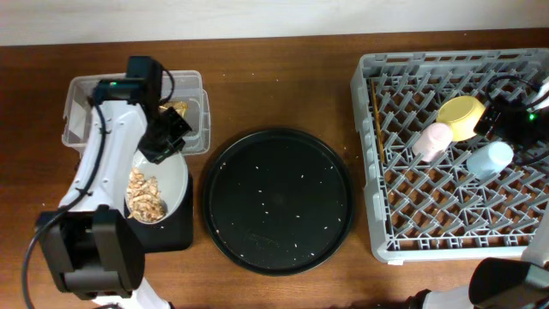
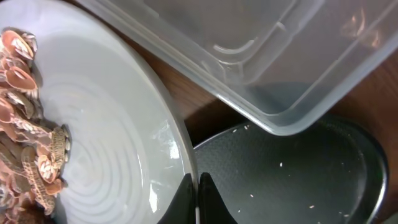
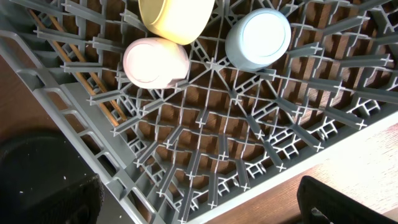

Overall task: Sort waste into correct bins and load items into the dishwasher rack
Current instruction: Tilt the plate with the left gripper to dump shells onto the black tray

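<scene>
My left gripper is shut on the rim of the pale grey plate, holding it tilted over the shallow black tray. Its jaws pinch the plate edge. Rice and brown food scraps sit low on the plate. The gold wrapper lies in the clear tub. The grey rack holds the yellow-green bowl, pink cup, blue cup and chopsticks. My right gripper is open and empty above the rack. I cannot make out the napkin.
The large round black tray, dotted with rice grains, lies between the bins and the rack. The tub wall stands close beside the plate. Brown table shows along the front and back edges.
</scene>
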Robot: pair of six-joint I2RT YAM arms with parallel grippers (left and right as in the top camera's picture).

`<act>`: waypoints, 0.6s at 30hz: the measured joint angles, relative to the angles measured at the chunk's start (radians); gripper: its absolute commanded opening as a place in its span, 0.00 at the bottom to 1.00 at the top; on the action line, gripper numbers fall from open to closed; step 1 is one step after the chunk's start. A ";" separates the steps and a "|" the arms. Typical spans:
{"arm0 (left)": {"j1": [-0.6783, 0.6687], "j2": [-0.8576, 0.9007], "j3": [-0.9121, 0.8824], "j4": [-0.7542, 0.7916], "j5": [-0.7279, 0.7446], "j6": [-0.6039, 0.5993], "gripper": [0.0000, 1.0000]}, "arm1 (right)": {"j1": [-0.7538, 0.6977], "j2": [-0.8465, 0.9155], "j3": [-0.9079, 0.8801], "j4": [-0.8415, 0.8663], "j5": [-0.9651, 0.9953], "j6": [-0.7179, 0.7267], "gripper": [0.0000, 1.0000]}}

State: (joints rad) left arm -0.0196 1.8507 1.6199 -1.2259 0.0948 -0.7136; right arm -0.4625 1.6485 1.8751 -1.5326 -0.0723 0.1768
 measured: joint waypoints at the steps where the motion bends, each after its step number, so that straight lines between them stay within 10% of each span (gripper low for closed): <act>1: 0.021 0.000 0.000 -0.002 0.015 0.008 0.01 | 0.000 0.000 0.000 0.000 0.000 0.000 0.98; 18: 0.288 0.000 0.000 -0.044 0.411 0.214 0.01 | 0.000 0.000 0.000 0.000 0.000 0.000 0.98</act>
State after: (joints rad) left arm 0.2684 1.8507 1.6199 -1.2701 0.5056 -0.4995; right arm -0.4625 1.6485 1.8751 -1.5326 -0.0723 0.1768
